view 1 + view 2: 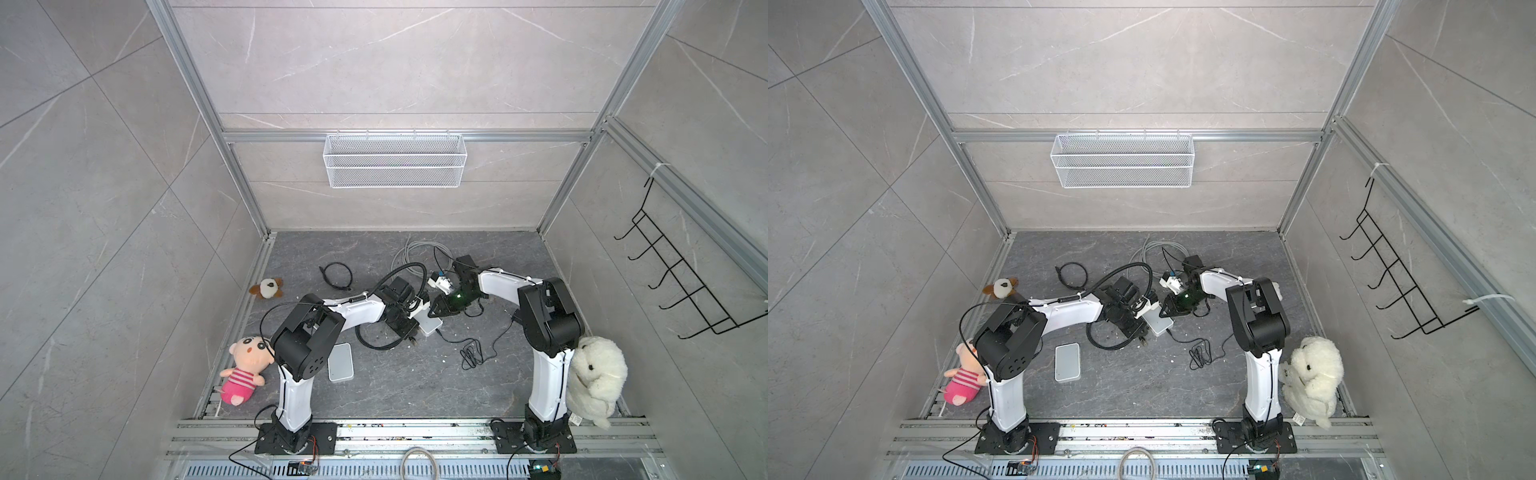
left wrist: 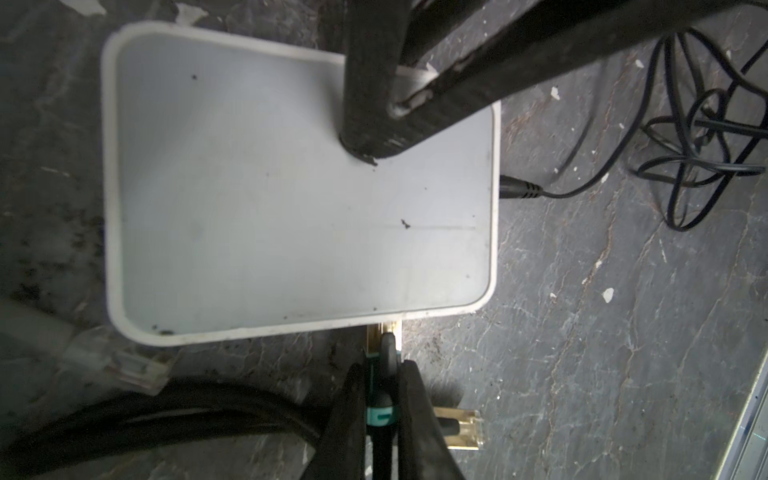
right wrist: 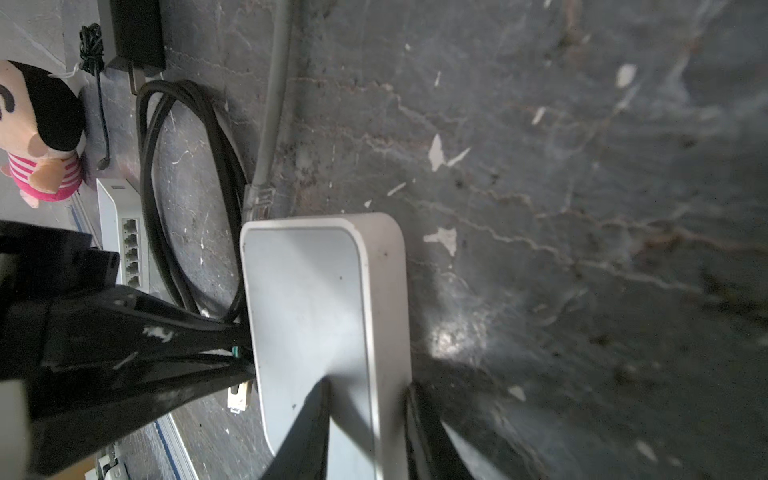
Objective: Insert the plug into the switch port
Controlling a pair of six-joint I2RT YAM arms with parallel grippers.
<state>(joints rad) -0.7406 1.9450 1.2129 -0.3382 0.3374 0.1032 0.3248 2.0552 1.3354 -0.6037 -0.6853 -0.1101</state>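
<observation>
The left fingers (image 2: 415,399) clench the plug (image 2: 387,353), its tip at the edge of the switch (image 2: 249,187) just beyond them, while the right fingers (image 2: 365,91) seemingly clamp its far corner.

Both arms lean in over the dark stone worktop (image 1: 1142,395) and meet at a small white switch (image 1: 1160,326). The left pincer (image 1: 1143,337) points down at its near edge, jaws pulled tight on a little plug (image 1: 1144,342); the right pincer (image 1: 1165,311) sits on its far end. A second switch (image 1: 1068,362) lies apart, nearer the left arm's base. A thin black cord (image 1: 1200,353) tangles to the right, a grey cable (image 1: 1152,249) coils behind, and a white plush (image 1: 1312,378) slumps against the right arm.
</observation>
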